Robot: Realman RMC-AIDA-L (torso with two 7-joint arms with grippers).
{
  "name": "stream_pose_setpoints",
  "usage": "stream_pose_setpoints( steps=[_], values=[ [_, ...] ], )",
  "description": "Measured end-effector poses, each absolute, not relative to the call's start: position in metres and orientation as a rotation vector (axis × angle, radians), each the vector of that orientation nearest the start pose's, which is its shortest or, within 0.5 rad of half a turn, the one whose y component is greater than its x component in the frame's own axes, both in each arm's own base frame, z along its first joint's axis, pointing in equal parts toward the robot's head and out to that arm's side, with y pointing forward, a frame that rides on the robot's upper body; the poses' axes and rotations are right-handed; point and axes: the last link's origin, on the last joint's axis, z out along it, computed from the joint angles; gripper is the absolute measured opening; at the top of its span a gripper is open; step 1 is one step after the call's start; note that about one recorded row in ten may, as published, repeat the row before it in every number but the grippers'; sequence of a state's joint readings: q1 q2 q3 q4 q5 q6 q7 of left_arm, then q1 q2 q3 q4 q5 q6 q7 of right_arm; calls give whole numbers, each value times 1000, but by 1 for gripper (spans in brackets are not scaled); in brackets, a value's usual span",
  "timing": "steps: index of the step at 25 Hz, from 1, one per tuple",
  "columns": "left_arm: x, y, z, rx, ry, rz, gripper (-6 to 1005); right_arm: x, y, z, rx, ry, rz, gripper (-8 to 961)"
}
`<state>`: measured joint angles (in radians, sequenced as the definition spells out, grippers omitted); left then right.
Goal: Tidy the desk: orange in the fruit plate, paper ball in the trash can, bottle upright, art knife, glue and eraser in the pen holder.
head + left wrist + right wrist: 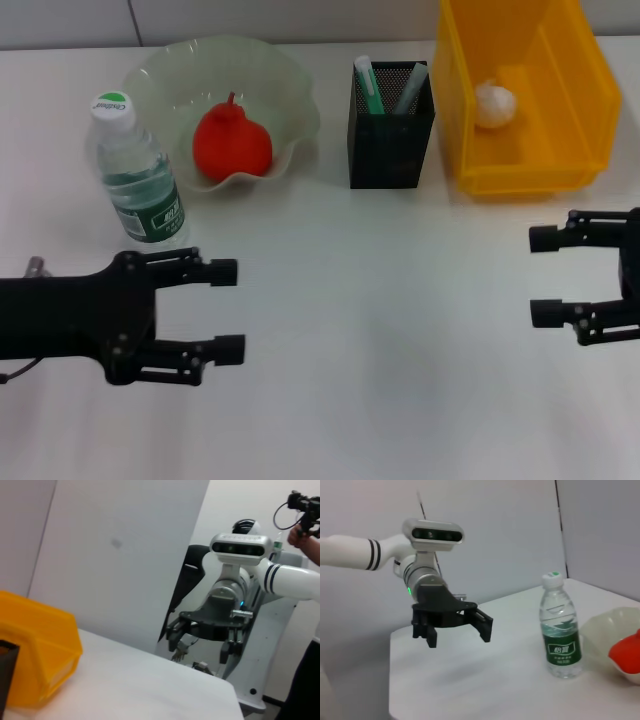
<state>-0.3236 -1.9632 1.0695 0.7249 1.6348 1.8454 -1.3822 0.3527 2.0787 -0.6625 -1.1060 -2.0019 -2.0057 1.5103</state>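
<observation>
Your tidy-up looks finished: orange [232, 142] in the fruit plate [290, 90], bottle [138, 172] upright beside it. Both the left gripper [228, 311] and right gripper [545, 276] hover spread and empty; retreat next.

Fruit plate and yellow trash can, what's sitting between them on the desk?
The black mesh pen holder stands between the fruit plate and the yellow trash can, with items already in it. The head view shows this.

Bare table [380, 330] between both hands
</observation>
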Motion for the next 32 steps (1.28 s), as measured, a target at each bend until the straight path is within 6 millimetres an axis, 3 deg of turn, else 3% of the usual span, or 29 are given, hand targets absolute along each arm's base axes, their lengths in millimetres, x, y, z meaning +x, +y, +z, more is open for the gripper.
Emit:
stream_pose_setpoints(
  steps=[10,21,32],
  values=[
    [-279,254,28,-3017,-558,-826,857,250,269,62,-2949,428,665,790],
    [-293,248,30,-2998,-602,-775,856,244,284,35,-2983,459,618,790],
    [-297,247,34,-2981,-609,-765,856,247,284,31,-2972,493,629,790]
  ],
)
